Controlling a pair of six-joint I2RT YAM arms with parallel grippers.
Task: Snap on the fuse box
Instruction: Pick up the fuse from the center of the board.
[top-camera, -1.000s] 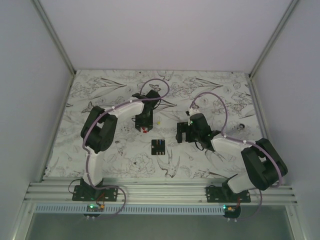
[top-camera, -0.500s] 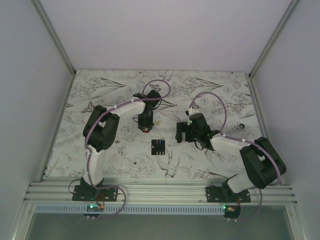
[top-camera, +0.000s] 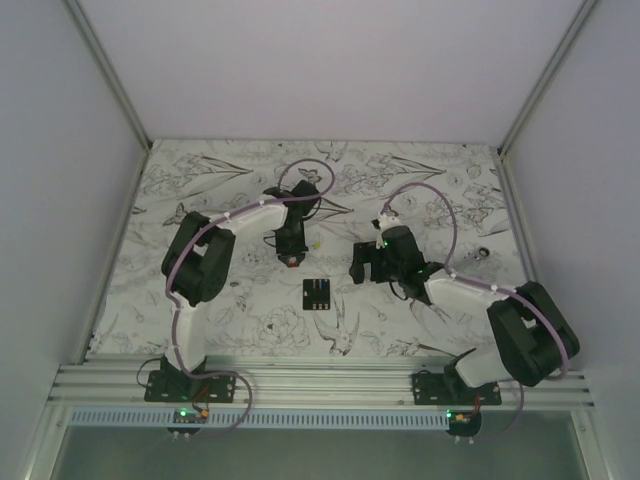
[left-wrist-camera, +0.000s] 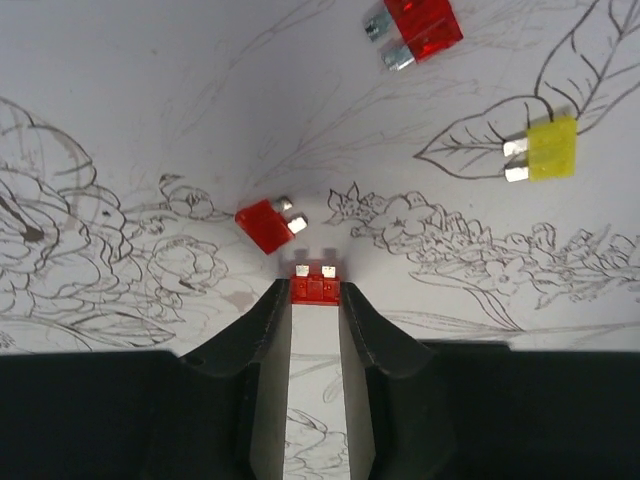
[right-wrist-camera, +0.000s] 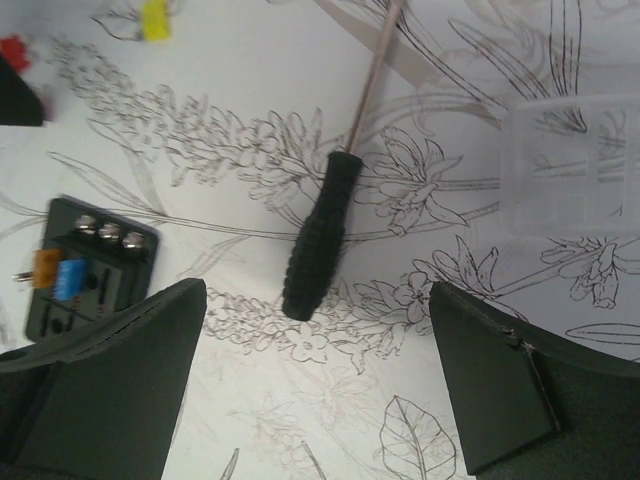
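The fuse box (top-camera: 317, 293) is a small black square lying flat on the patterned table between the two arms. It also shows at the left edge of the right wrist view, where the fuse box (right-wrist-camera: 88, 268) carries an orange and a blue fuse. My left gripper (top-camera: 290, 258) hovers just beyond it, low over the table. In its wrist view the left gripper (left-wrist-camera: 315, 292) is shut on a small red fuse (left-wrist-camera: 315, 288), prongs pointing away. My right gripper (top-camera: 362, 265) stands to the right of the box, and the right gripper (right-wrist-camera: 318, 330) is open and holds nothing.
Loose fuses lie ahead of the left gripper: a red fuse (left-wrist-camera: 265, 224), another red fuse (left-wrist-camera: 420, 28) and a yellow fuse (left-wrist-camera: 548, 148). A black-handled screwdriver (right-wrist-camera: 320, 235) lies between the right gripper's fingers' line of sight. A clear plastic cover (right-wrist-camera: 570, 165) sits to its right.
The left gripper's jaws have closed in on the red fuse, and the left arm has shifted slightly. The right arm has barely moved.
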